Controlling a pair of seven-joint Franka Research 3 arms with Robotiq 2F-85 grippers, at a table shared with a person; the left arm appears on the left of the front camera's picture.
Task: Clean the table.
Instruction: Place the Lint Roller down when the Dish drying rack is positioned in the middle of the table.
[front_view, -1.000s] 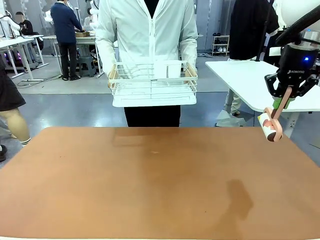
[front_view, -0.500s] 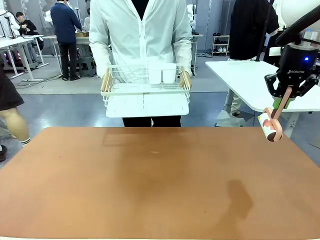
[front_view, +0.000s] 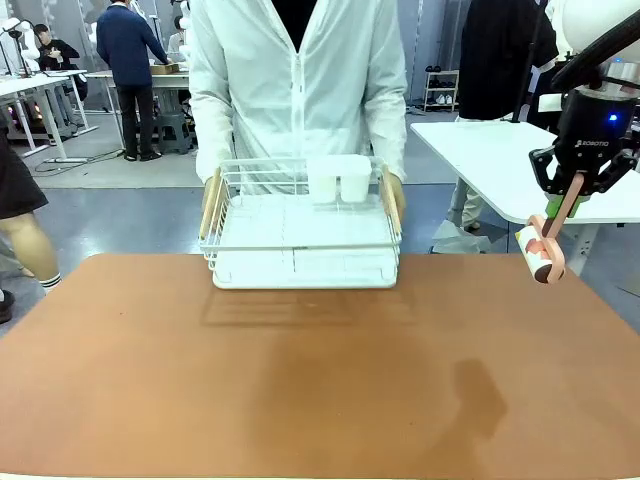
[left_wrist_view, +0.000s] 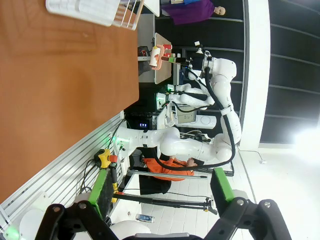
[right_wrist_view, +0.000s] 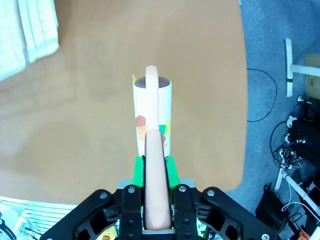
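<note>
The terracotta table (front_view: 300, 400) stretches across the front view, and its top (right_wrist_view: 90, 125) lies below in the right wrist view. My right gripper (front_view: 572, 192) hangs above the table's far right corner, shut on the pink handle of a lint roller (front_view: 543, 250). The roller's white drum with coloured patches (right_wrist_view: 152, 117) points down at the table. A person in a white jacket holds a white wire rack (front_view: 300, 225) with two white cups (front_view: 340, 178) by its wooden handles, at the table's far edge. My left gripper (left_wrist_view: 160, 192) is open, off the table's side.
A white-topped table (front_view: 500, 160) stands behind my right arm. The rack's corner (left_wrist_view: 95, 10) shows at the top of the left wrist view, beside the brown top (left_wrist_view: 60, 85). Other people stand at far tables on the left.
The person has stepped closer and lowered the wire rack from chest height down to the table's far edge. My right gripper and the lint roller have not moved.
</note>
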